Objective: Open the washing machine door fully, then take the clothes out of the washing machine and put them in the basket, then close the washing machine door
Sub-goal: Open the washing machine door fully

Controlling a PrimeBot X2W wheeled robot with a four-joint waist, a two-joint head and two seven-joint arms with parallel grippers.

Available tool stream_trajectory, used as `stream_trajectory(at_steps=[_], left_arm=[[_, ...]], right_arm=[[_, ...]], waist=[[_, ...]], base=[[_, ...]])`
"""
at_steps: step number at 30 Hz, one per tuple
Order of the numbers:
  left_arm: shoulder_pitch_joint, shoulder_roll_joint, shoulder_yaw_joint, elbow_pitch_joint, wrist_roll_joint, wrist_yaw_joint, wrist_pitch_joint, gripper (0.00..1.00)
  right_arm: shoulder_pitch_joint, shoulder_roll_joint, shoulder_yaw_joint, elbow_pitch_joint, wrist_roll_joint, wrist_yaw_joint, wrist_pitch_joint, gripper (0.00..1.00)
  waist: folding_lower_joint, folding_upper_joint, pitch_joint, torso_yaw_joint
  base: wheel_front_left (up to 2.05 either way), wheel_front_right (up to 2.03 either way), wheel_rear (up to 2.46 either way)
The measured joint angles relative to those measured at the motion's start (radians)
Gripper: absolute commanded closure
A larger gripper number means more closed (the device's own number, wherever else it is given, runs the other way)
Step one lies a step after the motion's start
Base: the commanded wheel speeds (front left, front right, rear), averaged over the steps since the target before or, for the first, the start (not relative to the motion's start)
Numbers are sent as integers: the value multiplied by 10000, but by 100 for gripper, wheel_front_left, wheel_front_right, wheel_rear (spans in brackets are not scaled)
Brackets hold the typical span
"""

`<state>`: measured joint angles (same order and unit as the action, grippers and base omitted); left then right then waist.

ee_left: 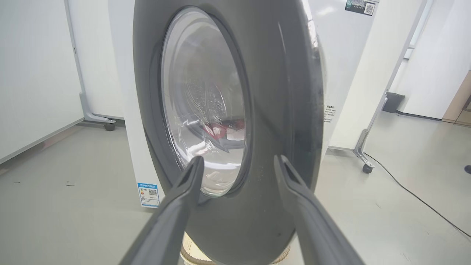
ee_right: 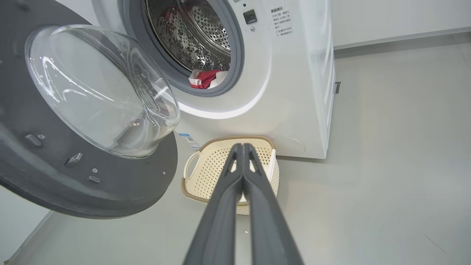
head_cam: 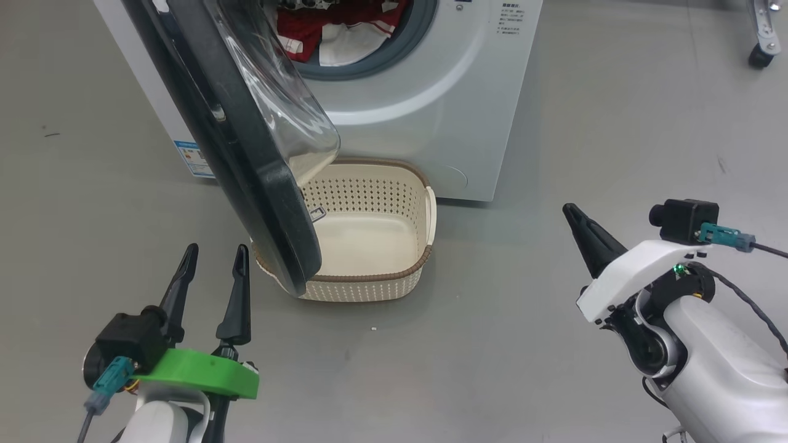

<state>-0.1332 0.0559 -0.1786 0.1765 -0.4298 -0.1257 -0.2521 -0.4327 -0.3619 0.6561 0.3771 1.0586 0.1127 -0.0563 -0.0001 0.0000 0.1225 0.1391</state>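
You see the washing machine door open, its lower edge by the basket; the clothes lie inside the washing machine. Your left gripper has its jaws spread near the door, and your right gripper has them pressed together.

Test lab: wheeled white partitions, grey floor (freestanding washing machine)

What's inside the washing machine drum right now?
Red clothes with white trim, plus a white piece, lie low at the front of the drum. Whatever lies beneath them is covered.
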Motion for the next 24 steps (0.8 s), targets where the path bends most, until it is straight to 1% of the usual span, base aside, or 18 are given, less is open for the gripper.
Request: stream_trajectory(at_steps=[4,9,11,17,22,24], left_arm=[[113,2,-21,8,4,0,0,0],[215,36,-4,15,13,0,0,0],[231,44,44,-12,15,0,0,0],[239,102,123,-44,15,0,-2,0],[249,146,198,-107,15,0,0,0],[249,148,198,-109,15,0,0,0]], right_arm=[[259,-10,-71,-113,-431,0,-930,100],[598,-198,13,-232,-1411,-63,-1960,100],[714,-190,-84,-295,-1463,-293,-2013,100],[1059,-242,-458,-397,-1996,-713,-2015,100],[1360,-36,-849,-742,-2100,-890,-2013,100],[1447,98,-1237,-1020,-2232,-934,-2006,100]], waist=[[0,0,-139,-104],[0,0,-277,-221],[0,0,-299,-268],[0,0,-280,-384],[0,0,-194,-454],[0,0,-174,-470]], base=[[0,0,0],[0,0,0],[0,0,0],[0,0,0],[0,0,0],[0,0,0]])
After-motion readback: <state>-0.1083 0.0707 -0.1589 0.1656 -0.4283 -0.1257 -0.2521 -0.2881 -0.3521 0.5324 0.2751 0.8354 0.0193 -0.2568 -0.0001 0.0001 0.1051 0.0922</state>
